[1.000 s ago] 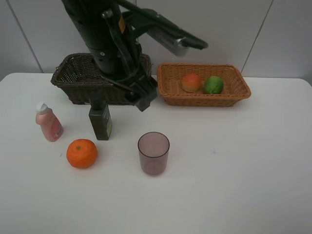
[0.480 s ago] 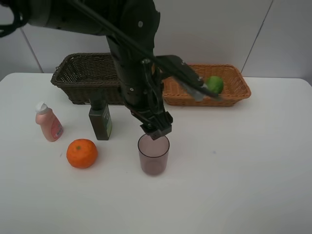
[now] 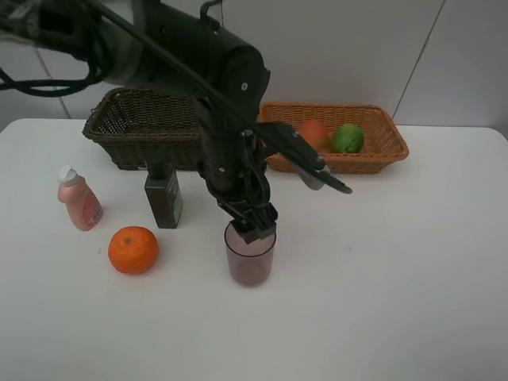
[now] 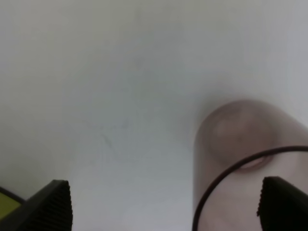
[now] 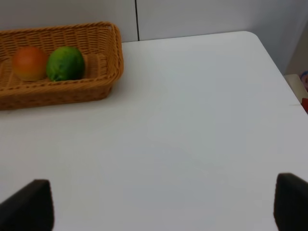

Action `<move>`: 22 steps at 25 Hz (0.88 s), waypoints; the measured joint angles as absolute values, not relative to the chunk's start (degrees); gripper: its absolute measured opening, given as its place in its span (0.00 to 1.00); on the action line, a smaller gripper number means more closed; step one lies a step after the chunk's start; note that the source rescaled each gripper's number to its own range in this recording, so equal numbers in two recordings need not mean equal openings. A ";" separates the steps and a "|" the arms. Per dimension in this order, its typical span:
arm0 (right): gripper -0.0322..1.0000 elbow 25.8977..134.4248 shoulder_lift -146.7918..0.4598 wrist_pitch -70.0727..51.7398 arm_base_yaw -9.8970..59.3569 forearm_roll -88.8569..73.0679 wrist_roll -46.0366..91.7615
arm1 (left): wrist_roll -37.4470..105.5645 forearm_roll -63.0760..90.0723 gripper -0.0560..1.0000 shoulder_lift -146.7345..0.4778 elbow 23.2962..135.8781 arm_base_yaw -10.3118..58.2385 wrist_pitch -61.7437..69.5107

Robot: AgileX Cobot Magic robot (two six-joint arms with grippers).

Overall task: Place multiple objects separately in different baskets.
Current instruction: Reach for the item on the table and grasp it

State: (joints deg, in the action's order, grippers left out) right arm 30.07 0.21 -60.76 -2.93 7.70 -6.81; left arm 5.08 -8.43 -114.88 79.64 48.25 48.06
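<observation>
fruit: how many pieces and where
3. A round orange on the white table, front left; a red-orange peach-like fruit and a green lime-like fruit in the light tan wicker basket. The left arm may hide more in the dark brown wicker basket.

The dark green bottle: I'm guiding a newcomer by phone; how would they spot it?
Find the dark brown wicker basket at the back left of the table. Directly in front of it stands the dark green bottle, upright. Unlike the pink bottle to its left, it is dark, square-sided, black-capped.
</observation>
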 joint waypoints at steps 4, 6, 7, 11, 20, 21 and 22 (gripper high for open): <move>0.97 30.07 0.21 -60.76 -2.93 7.70 -6.81 | 5.08 -7.30 1.00 -116.05 79.64 47.93 46.92; 0.97 30.07 0.21 -60.76 -2.93 7.70 -6.81 | 5.08 -7.18 1.00 -116.76 79.64 47.63 46.74; 0.97 30.07 0.21 -60.76 -2.93 7.70 -6.81 | 5.08 -7.18 1.00 -117.17 79.64 47.51 46.67; 0.97 30.07 0.21 -60.76 -2.93 7.70 -6.81 | 5.08 -6.86 1.00 -118.78 79.64 47.45 46.12; 0.97 30.07 0.21 -60.76 -2.93 7.70 -6.81 | 5.08 -4.80 1.00 -120.73 79.64 47.45 43.80; 0.97 30.07 0.21 -60.76 -2.93 7.70 -6.81 | 5.08 -4.76 1.00 -120.82 79.64 47.45 43.80; 0.97 30.07 0.21 -60.76 -2.93 7.70 -6.81 | 5.08 -4.76 1.00 -120.95 79.64 47.45 43.80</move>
State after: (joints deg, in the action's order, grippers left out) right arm 30.07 0.21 -60.76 -2.93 7.70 -6.81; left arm 5.08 -4.76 -120.95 79.64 47.45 43.80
